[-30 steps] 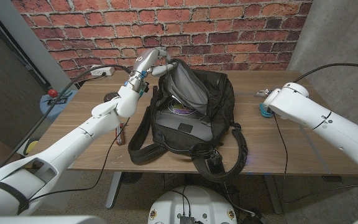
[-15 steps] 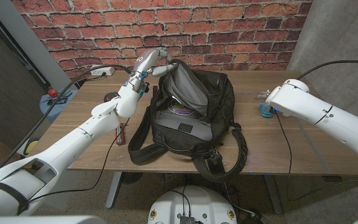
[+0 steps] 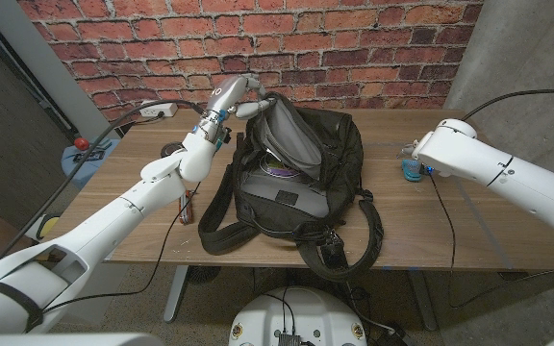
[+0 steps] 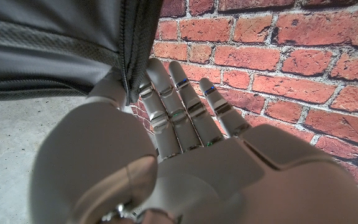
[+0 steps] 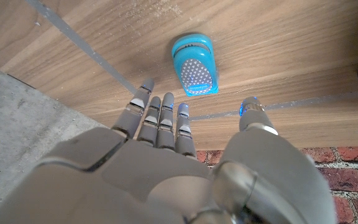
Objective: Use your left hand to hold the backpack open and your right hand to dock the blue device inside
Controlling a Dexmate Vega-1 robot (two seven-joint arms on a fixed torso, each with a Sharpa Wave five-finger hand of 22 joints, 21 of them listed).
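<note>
Step in hand: the reach for the blue device; judged from the frames, the pick-up is not yet made and docking lies well ahead.
Left hand: at the far left rim of the backpack, gripping the zippered edge of the flap between thumb and fingers, so that the mouth stands open toward the camera.
Right hand: open, holding nothing, fingers apart and extended; it hovers above the table, with the fingertips near the device but apart from it.
Blue device, place: on the right part of the table, well apart from the backpack, lying with its dotted face upward.
Backpack interior: grey lining and a flat dark pocket show through the opening; the docking spot itself cannot be told.
Good practice, right hand: bring the thumb to one long side of the device and the fingers to the other, then close; a grasp from above the rounded end is likelier to slip.
Good practice, left hand: hold the flap high and taut, since a sagging edge would narrow the entry.
Risk: the cable hanging from the right wrist may snag the arm.
</note>
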